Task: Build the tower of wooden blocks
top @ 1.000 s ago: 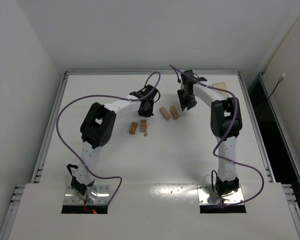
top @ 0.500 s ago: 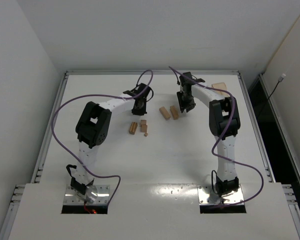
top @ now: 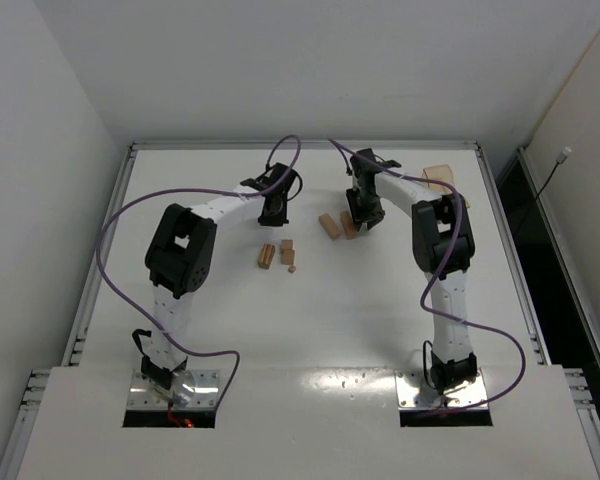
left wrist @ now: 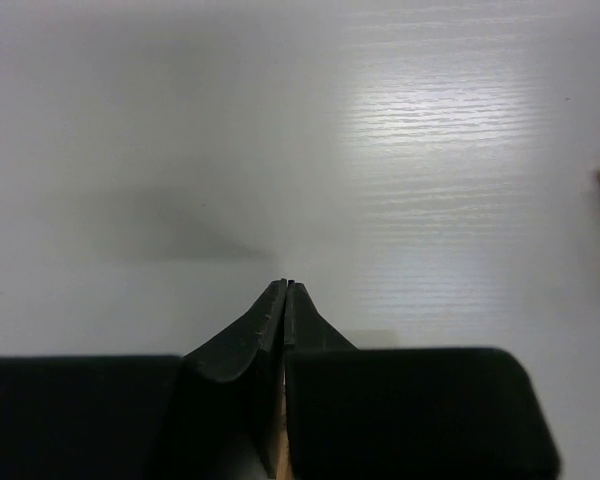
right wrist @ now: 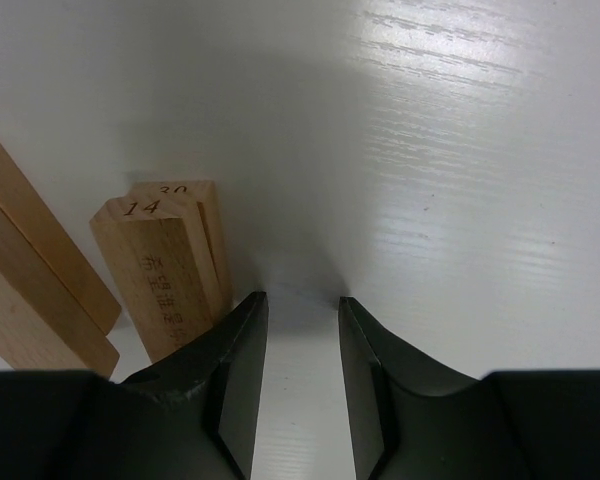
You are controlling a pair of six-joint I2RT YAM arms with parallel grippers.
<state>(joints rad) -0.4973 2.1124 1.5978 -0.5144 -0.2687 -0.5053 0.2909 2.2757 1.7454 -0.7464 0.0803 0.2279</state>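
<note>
Right gripper [right wrist: 300, 312]: jaws slightly parted, nothing between, low over white table [right wrist: 460, 150]. Two light-tan wooden bars [right wrist: 165, 265], stamped 14 and 30, lie just left of the jaws in the wrist view, long axis roughly along the fingers. Right arm nearer. Left gripper [left wrist: 286, 288]: clenched, tips touching.

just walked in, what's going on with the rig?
It's a tower build, but nothing is stacked into a tower yet. The blocks lie in small loose groups mid-table. The right pincer is open, close over bare table right beside the block marked 14, and grips nothing. The left pincer is shut over bare table, clear of the blocks.
</note>
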